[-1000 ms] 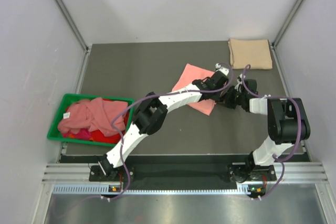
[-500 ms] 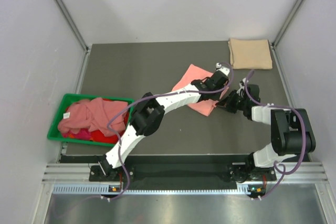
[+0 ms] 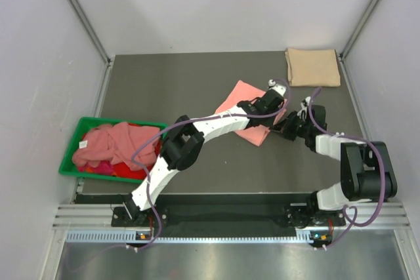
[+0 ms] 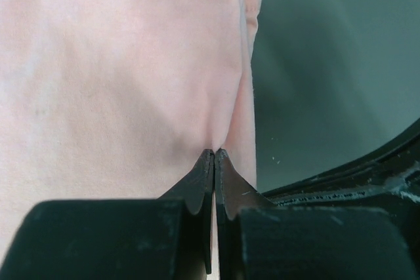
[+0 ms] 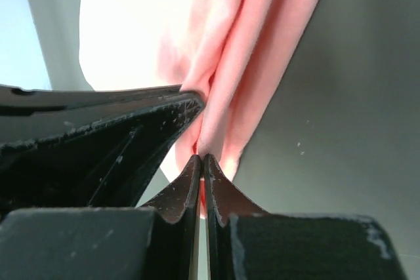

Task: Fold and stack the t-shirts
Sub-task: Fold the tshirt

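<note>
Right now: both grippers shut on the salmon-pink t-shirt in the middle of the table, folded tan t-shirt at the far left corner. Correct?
No. The folded tan t-shirt lies at the far right corner, not the left; the top external view shows it. The rest holds: left gripper and right gripper are both shut on the salmon-pink t-shirt.

Dark grey tabletop (image 3: 190, 83), matte, evenly lit; plain white walls (image 3: 223, 4) on three sides; slanted metal posts (image 3: 79, 11) at the back corners; an aluminium rail (image 3: 223, 215) along the near edge.
</note>
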Controlling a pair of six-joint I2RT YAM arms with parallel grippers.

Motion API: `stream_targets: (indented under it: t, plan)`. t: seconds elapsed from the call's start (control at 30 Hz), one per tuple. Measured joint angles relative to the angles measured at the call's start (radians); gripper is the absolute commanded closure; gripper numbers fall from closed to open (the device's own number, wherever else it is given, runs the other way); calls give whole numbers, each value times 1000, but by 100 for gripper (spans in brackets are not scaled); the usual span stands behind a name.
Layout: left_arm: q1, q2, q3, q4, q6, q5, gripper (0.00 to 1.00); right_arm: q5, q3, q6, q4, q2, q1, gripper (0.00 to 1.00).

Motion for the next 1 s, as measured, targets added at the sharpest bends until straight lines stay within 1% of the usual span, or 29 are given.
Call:
stream_targets:
  t: [0.13, 0.33, 0.67, 0.9, 0.93, 0.97, 1.0]
  plan:
    - [0, -9, -12, 3, 0, 4, 100, 19, -55, 46, 47, -33, 28, 100]
    - [-5, -53, -74, 31, 0, 14, 100, 83, -151, 119, 133, -45, 126, 100]
    - [-24, -130, -221, 106, 11, 56, 100, 162, -259, 208, 295, -46, 163, 100]
    - [-35, -137, -245, 117, 28, 75, 100, 210, -337, 287, 430, -46, 212, 100]
    - [-37, -139, -249, 122, 31, 75, 100, 217, -337, 296, 436, -46, 219, 100]
    - [-39, -142, -254, 126, 33, 76, 100, 227, -337, 304, 447, -46, 230, 97]
    - [-40, -144, -257, 127, 36, 77, 100, 232, -338, 309, 455, -46, 238, 88]
